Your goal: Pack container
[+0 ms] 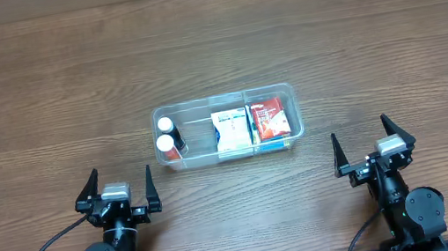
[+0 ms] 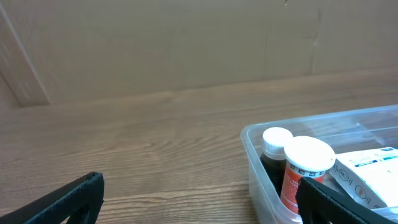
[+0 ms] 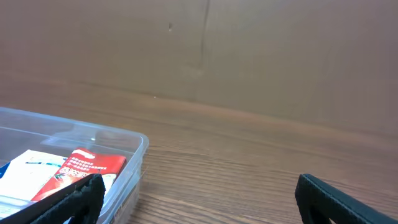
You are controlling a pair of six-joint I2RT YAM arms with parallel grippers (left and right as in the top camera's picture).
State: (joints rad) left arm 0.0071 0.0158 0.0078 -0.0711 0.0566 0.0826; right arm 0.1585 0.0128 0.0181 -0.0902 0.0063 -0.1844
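The clear container (image 1: 290, 91) sits at the table's middle. It holds two small white-capped bottles (image 1: 167, 141) at its left end, a white-and-blue packet (image 1: 230, 130) in the middle and a red packet (image 1: 268, 119) at the right. My left gripper (image 1: 115, 188) is open and empty near the front edge, left of the container. My right gripper (image 1: 372, 146) is open and empty, right of it. The left wrist view shows the container (image 2: 252, 140) and the bottles (image 2: 305, 163) beside my right finger. The right wrist view shows the container's corner (image 3: 138, 144) and the red packet (image 3: 81, 169).
The wooden table (image 1: 41, 90) runs all round the container. A plain brown wall (image 2: 186, 43) stands behind the table's far edge.
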